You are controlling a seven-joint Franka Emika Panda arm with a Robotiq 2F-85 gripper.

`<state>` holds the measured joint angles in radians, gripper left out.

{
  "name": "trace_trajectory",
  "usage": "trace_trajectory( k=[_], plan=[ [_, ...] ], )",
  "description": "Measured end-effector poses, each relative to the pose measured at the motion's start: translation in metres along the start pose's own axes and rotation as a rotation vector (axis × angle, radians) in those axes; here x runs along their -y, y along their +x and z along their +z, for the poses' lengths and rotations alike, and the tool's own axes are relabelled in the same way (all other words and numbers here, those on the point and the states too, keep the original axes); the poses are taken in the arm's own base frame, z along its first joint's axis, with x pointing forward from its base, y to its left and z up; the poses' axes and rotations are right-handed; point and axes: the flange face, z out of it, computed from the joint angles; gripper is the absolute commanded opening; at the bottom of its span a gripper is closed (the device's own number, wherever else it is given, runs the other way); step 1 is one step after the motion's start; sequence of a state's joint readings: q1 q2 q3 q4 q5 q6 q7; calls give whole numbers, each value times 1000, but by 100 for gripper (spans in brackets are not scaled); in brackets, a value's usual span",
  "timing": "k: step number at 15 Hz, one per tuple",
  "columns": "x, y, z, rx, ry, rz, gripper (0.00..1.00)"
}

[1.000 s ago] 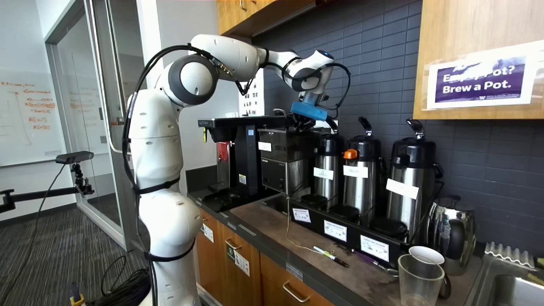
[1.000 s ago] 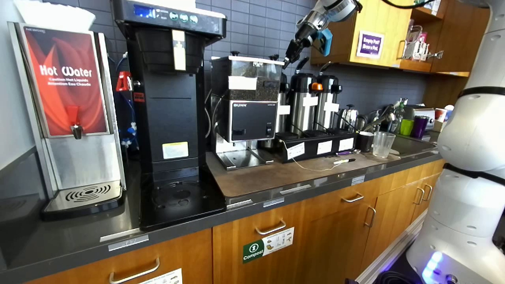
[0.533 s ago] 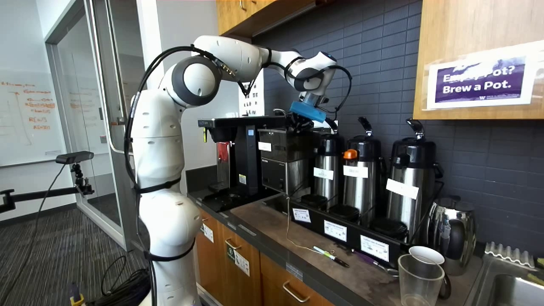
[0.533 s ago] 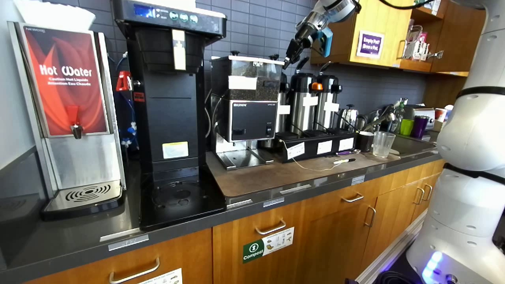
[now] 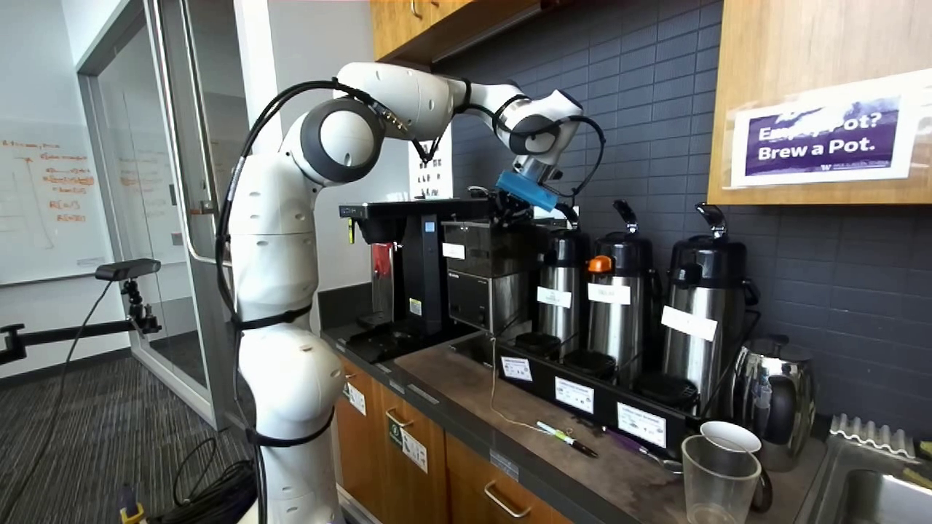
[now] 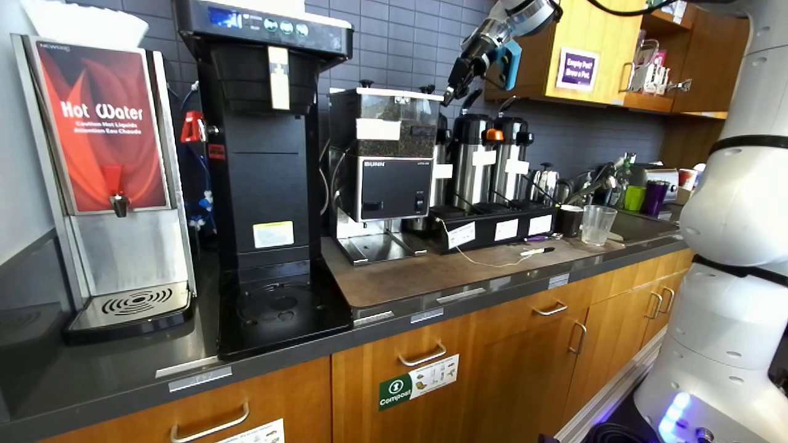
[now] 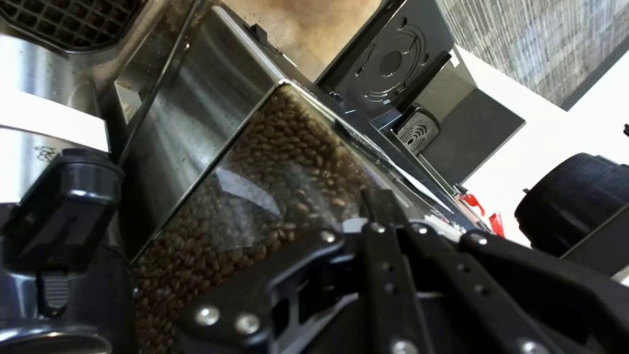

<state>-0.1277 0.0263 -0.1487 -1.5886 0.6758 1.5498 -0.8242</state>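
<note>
Office kitchenette | coffee grinder (image 6: 396, 189) | airpots (image 5: 609, 327) | sink (image 5: 885, 498) | written-on whiteboard (image 5: 40, 211)

arm (image 5: 271, 262): white, smooth, rounded | elbow ring (image 5: 311, 138): dark grey | cable (image 5: 224, 218), straps (image 5: 275, 319): black | wrist block (image 5: 527, 191): bright blue | hand (image 6: 449, 97): black links (image 7: 393, 314), silver screws (image 7: 207, 315) | base (image 6: 717, 391): white, blue-violet lights (image 6: 681, 401)

The pincer (image 7: 387, 209) is hanging before a clear hopper (image 7: 248, 191), its 2 fingers (image 7: 378, 202) lying together. Brown coffee beans (image 7: 290, 142) are resting inside, and 1 black-and-steel dispenser (image 7: 73, 221) is standing at the view's left edge.
</note>
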Motion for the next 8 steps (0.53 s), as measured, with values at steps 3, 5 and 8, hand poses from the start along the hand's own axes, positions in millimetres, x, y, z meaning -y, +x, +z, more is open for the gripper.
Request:
trace_trajectory(
  k=[3, 5, 8],
  plan=[
    [-1, 0, -1, 13, 27, 4, 0],
    [-2, -1, -1, 20, 43, 8, 0],
    [-4, -1, 0, 30, 61, 10, 0]
  ],
)
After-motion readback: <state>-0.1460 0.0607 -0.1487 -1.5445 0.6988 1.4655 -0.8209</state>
